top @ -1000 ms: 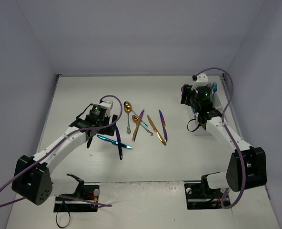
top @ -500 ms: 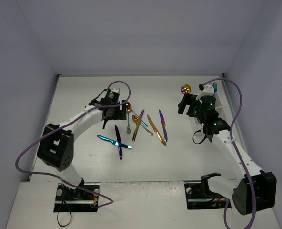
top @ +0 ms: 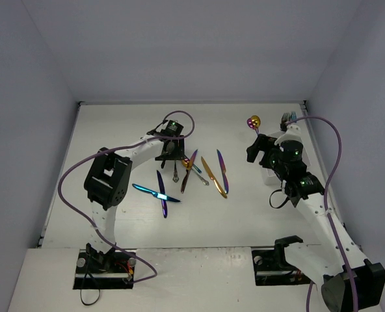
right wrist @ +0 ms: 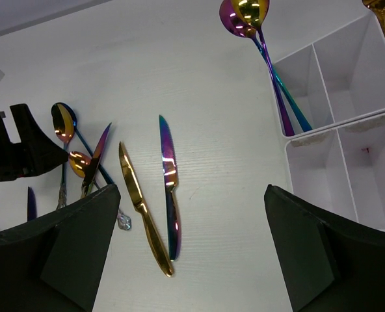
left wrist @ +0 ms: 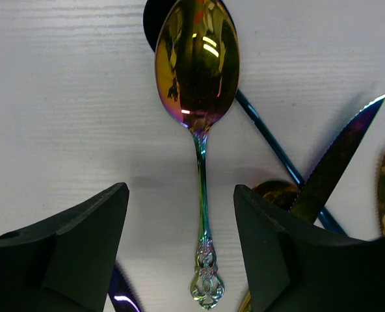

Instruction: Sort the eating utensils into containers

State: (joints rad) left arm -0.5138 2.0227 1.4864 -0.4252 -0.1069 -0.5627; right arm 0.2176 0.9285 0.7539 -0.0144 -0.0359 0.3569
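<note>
A rainbow spoon (left wrist: pixel 197 58) with a gold bowl lies flat on the table. My left gripper (left wrist: pixel 181 195) is open low over it, one finger on each side of its slim handle, touching neither. Beside it lie a small gold spoon (left wrist: pixel 277 194), a purple knife (left wrist: pixel 339 156), a gold knife (right wrist: pixel 140 208) and a blue-purple knife (right wrist: pixel 170 188). The white caddy (right wrist: pixel 322 127) stands at the right, two spoons (right wrist: pixel 244 13) leaning out of one compartment. My right gripper (right wrist: pixel 192 192) hangs open and empty above the table, between the knives and the caddy.
Two blue and purple knives (top: pixel 160 193) lie crossed at the front left of the pile. The left gripper (top: pixel 172 153) and right gripper (top: pixel 257 153) are far apart. My right arm hides most of the caddy from above. Pale walls close the table on three sides.
My left arm swung right and settled over the rainbow spoon, its jaws narrowing a little. The right gripper opened wide, left a spoon in the caddy and drew back towards me.
</note>
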